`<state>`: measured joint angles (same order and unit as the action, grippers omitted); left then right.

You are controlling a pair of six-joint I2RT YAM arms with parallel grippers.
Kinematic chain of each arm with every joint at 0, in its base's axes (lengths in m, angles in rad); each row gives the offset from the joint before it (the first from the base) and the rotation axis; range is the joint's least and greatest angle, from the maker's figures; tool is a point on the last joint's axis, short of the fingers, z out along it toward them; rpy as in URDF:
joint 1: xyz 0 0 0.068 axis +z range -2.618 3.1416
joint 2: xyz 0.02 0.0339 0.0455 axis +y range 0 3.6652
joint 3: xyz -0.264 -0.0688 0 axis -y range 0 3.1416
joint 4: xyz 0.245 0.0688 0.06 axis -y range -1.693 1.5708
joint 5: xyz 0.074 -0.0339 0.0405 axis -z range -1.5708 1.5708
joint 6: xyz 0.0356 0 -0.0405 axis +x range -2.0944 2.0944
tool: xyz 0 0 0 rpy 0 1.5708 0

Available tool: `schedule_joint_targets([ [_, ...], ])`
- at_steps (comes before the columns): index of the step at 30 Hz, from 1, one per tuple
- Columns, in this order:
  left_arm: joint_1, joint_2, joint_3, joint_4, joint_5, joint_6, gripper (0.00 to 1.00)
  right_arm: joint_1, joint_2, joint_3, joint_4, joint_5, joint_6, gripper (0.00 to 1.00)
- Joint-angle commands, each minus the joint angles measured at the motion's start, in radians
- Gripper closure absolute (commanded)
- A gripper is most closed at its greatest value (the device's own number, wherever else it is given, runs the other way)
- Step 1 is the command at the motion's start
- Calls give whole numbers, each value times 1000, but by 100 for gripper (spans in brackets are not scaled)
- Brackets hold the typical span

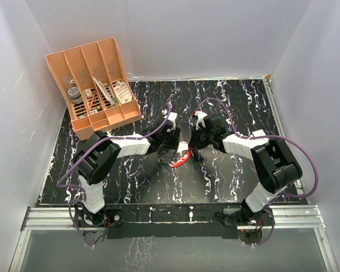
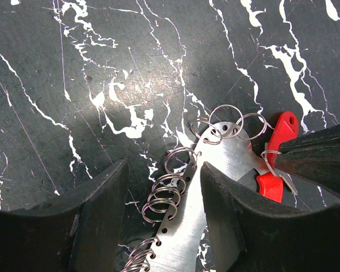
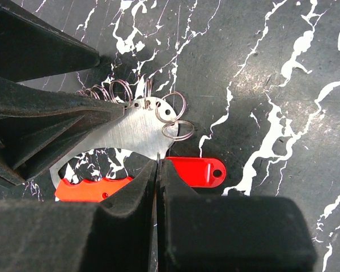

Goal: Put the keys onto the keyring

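Right end effector (image 3: 157, 163), clenched on a thin metal key, meets the metal keyring (image 3: 130, 133) mid counter (image 3: 272, 85). Left end effector (image 2: 165, 165) straddles the keyring, grip unclear. Apparently threading; next, guide the key onto a ring.

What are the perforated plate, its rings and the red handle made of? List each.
The perforated plate: metal, probably steel; bright brushed sheen. The rings: thin metal wire, glinting silver. The red handle: likely plastic; uniform glossy red, moulded hole.
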<state>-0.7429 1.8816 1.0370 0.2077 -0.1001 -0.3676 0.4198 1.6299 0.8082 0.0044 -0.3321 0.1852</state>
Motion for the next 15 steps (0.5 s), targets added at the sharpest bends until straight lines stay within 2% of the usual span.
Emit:
schedule_joint_targets([
  [1,0,60,-25,-140,-13,-8,48,6,2,36,66,-7,-6,100],
  [15,0,61,-22,-146,-16,-7,48,7,16,45,81,2,3,100],
])
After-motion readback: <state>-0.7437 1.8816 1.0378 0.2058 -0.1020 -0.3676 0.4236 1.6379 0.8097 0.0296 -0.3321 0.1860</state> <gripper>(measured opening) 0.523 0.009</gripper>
